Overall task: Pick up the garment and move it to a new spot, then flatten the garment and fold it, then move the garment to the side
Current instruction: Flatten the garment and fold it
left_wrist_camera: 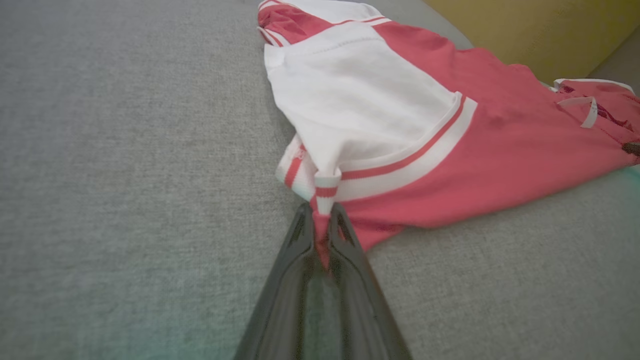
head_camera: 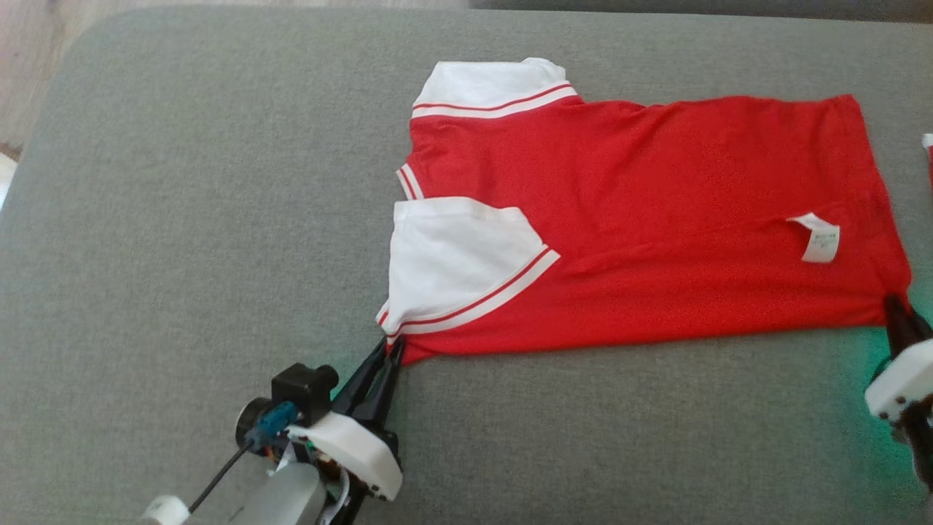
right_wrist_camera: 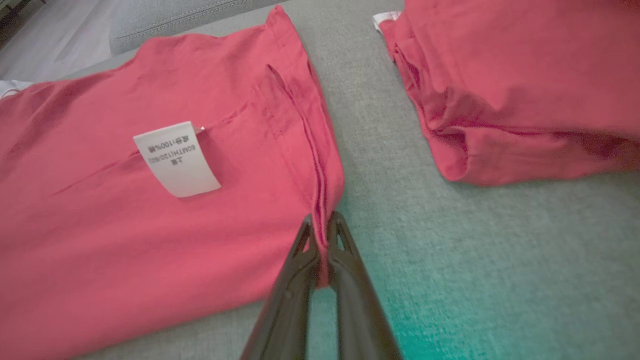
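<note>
While flat, soft rectangular red garment.

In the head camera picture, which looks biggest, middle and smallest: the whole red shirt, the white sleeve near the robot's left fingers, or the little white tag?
1. The red shirt, biggest by far.
2. The white sleeve, clearly smaller than the shirt.
3. The white tag, smallest.
None of them look alike in size.

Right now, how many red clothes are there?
2. One shirt lies flat, held by left gripper and right gripper. A bundle lies beyond its hem. More may be hidden.
</note>
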